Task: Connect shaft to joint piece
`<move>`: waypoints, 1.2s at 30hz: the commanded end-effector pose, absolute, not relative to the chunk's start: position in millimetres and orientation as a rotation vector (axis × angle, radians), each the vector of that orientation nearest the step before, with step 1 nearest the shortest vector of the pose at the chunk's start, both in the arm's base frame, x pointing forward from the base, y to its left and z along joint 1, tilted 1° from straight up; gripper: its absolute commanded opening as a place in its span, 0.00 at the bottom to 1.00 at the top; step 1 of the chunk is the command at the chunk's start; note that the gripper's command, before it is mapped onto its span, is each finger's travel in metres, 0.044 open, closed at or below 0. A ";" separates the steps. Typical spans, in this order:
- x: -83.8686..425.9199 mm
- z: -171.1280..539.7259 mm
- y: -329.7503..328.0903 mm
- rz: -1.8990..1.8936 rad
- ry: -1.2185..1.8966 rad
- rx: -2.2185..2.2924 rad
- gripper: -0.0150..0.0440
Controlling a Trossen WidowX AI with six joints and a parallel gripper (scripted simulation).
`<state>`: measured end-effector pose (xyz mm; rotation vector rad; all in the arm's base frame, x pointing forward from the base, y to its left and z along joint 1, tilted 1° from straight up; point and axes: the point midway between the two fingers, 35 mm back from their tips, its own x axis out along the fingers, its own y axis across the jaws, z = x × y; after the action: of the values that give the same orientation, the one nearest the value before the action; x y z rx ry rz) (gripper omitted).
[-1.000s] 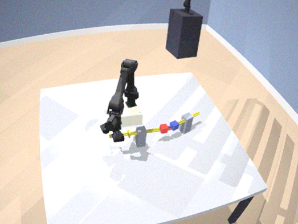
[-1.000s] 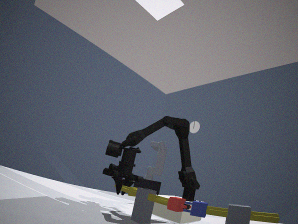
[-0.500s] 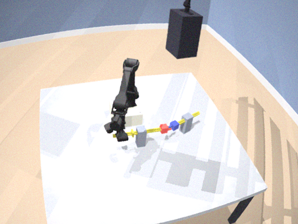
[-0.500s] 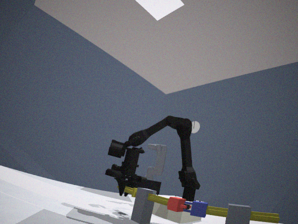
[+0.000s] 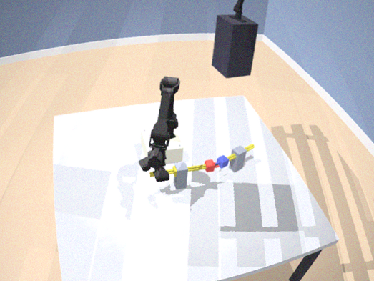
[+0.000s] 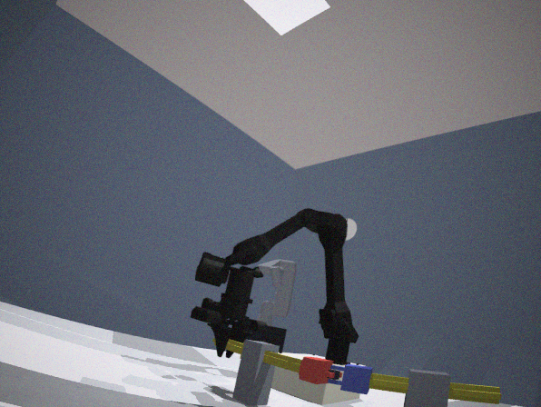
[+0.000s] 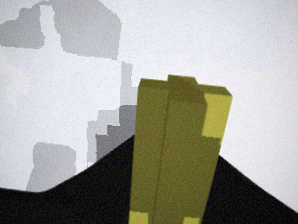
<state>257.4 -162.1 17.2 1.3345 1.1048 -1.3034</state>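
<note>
My gripper point(image 5: 160, 173) point(image 6: 225, 352) point(image 7: 166, 144) is shut on the yellow second shaft near its outer end. This second shaft point(image 5: 196, 167) point(image 6: 281, 360) point(image 7: 185, 120) runs through the left grey block point(image 5: 181, 179) point(image 6: 251, 377), and its far end meets the red joint piece point(image 5: 209, 166) point(image 6: 314, 370). A small yellow collar point(image 5: 175, 170) on the shaft is at the block's near face. The red piece is hinged to a blue piece point(image 5: 222, 161) point(image 6: 357, 379) on the first shaft point(image 5: 250, 147) point(image 6: 477, 392), held in the right grey block point(image 5: 237, 159) point(image 6: 428, 388). How deep the shaft sits inside is hidden.
A cream box point(image 5: 174, 155) point(image 6: 309, 386) stands behind the left block, close to the arm's base. The white table point(image 5: 80, 248) carries the blocks and the arm. Another arm stands on a dark pedestal point(image 5: 234, 45) beyond the table.
</note>
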 end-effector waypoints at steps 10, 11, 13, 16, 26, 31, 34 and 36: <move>257.4 17.1 -161.4 -1.303 1.105 1.335 0.25; 257.4 17.1 -161.4 -1.303 1.105 1.335 0.25; 257.4 17.1 -161.4 -1.303 1.105 1.335 0.30; 257.4 17.1 -161.4 -1.303 1.105 1.335 0.37; 257.4 17.1 -161.4 -1.303 1.105 1.335 0.63; 257.4 17.1 -161.4 -1.303 1.105 1.335 0.86; 257.4 17.1 -161.4 -1.303 1.105 1.335 0.99; 257.4 17.1 -161.4 -1.303 1.105 1.335 1.00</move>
<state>257.5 -161.5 17.2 1.3352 1.1038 -1.3034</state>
